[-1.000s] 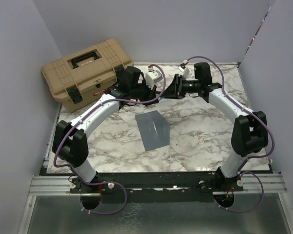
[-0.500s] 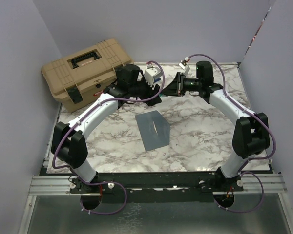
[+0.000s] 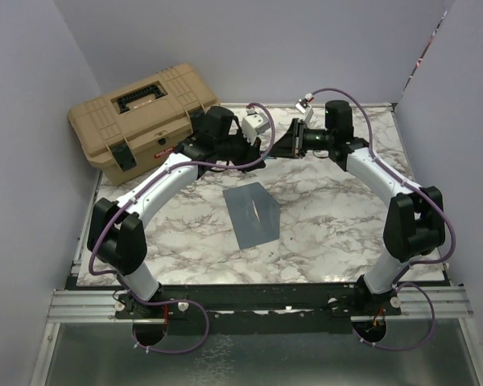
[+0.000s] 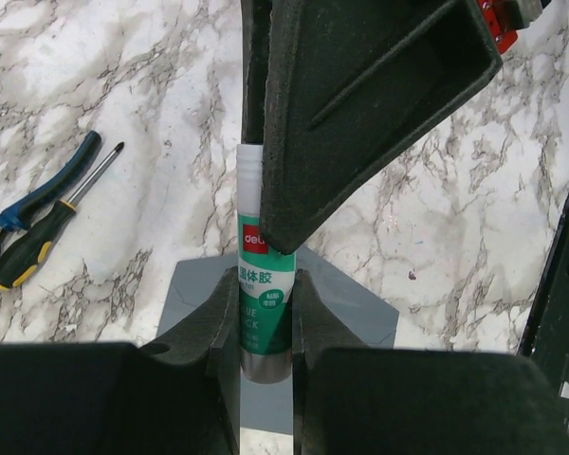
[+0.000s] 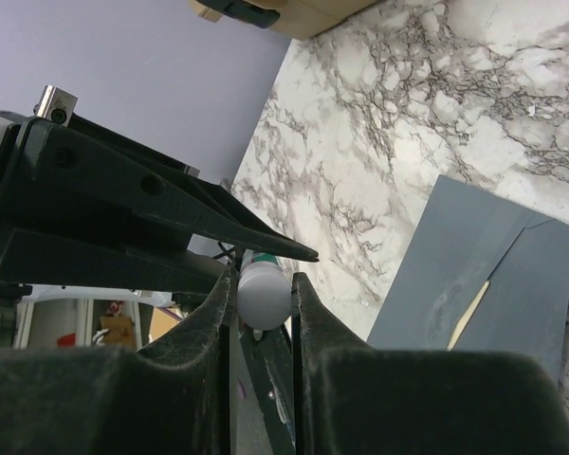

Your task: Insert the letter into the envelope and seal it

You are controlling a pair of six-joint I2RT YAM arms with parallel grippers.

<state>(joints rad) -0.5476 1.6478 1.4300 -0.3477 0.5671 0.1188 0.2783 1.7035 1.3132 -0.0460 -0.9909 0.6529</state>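
Note:
The slate-blue envelope lies flat on the marble table, in the middle. A thin cream strip of the letter shows in the envelope's slit. Both arms meet above the envelope's far end. My left gripper is shut on the green body of a glue stick, over the envelope. My right gripper is shut on the stick's white cap. The right gripper's black fingers cover the stick's top in the left wrist view.
A tan toolbox stands at the back left, close behind the left wrist. A black-and-yellow screwdriver and blue-handled pliers lie on the marble at the back, near the middle. Grey walls close in both sides.
Both wrists have shifted a little but still meet at the same spot at the back of the table. The envelope has not moved.

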